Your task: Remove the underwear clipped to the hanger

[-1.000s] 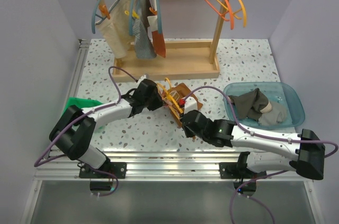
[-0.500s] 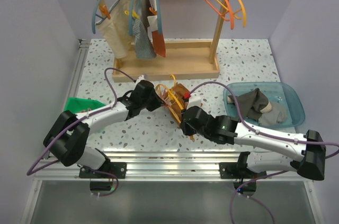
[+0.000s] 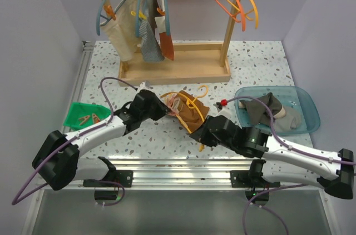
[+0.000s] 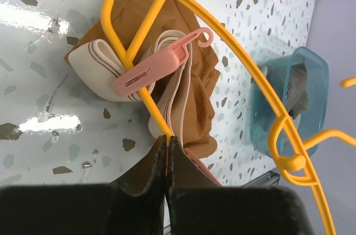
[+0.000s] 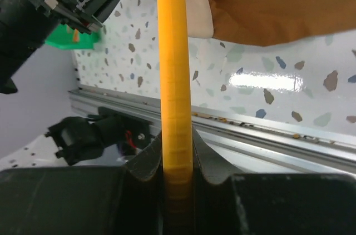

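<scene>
The rust-brown underwear [image 3: 193,111] with its pale waistband is held up over the table mid-front, clipped to the yellow hanger [image 3: 179,94]. In the left wrist view a pink clip [image 4: 161,65] pins the waistband of the underwear [image 4: 194,74] to the hanger [image 4: 233,40]. My left gripper [image 3: 166,108] is shut [image 4: 167,138] where the hanger bar meets a second pink clip [image 4: 196,160], seemingly pinching that clip. My right gripper [image 3: 196,132] is shut [image 5: 177,151] on the hanger bar [image 5: 173,79], just in front of the underwear [image 5: 278,7].
A wooden rack [image 3: 183,68] at the back holds blue-grey hangers with cloths and orange hangers. A blue tub [image 3: 303,99] with grey cloths sits right, also seen in the left wrist view [image 4: 320,68]. A green tray [image 3: 78,114] with clips sits left.
The left gripper has closed and the right has kept its hold while the hanger and underwear turned. The hook now points to the back right and more brown fabric shows. The left elbow has swung further left.
</scene>
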Available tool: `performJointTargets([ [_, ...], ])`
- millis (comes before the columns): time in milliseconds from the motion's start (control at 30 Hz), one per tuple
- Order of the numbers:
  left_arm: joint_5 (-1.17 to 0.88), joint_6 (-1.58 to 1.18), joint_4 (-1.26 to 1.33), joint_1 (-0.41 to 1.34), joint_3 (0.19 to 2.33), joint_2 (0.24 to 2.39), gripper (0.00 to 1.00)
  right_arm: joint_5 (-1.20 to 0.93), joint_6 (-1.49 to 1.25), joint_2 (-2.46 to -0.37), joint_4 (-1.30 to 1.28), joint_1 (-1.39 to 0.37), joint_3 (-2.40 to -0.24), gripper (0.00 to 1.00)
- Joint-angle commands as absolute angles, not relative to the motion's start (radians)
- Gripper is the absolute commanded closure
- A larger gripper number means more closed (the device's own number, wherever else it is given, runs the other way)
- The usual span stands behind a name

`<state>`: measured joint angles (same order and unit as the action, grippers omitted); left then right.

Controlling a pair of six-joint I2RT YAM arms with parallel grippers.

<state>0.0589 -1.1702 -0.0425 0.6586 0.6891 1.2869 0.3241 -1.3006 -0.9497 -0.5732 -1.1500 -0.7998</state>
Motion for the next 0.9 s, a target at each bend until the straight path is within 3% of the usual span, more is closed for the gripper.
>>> performJointTargets([
  [0,0.175,-1.169,0.026,0.638,0.655,1.239,1.0,0.357,-1.529,-0.865,-0.606,-1.129,-0.687,0.91],
  [33,0.175,-1.17,0.028,0.638,0.653,1.238,1.0,0.338,-1.537,-0.862,-0.597,-1.129,-0.678,0.77],
  [67,0.173,-1.17,0.028,0.638,0.655,1.232,1.0,0.33,-1.537,-0.862,-0.601,-1.129,-0.678,0.57],
  [133,0.172,-1.169,0.025,0.638,0.658,1.227,1.0,0.321,-1.532,-0.868,-0.633,-1.131,-0.69,0.41],
  [233,0.178,-1.154,0.006,0.637,0.666,1.221,1.0,0.351,-1.517,-0.868,-0.698,-1.129,-0.721,0.04],
  [400,0.166,-1.143,-0.032,0.63,0.666,1.215,1.0,0.431,-1.381,-0.867,-0.793,-1.129,-0.807,0.02],
  [600,0.108,-1.126,0.03,0.63,0.621,1.232,1.0,0.37,-0.992,-1.044,-0.671,-1.129,-0.933,0.02],
  [700,0.091,-1.127,0.092,0.627,0.554,1.229,1.0,0.354,-0.928,-1.106,-0.564,-1.127,-0.924,0.02],
  [867,0.049,-1.149,0.182,0.626,0.485,1.201,1.0,0.275,-0.841,-1.17,-0.365,-1.1,-0.874,0.11],
])
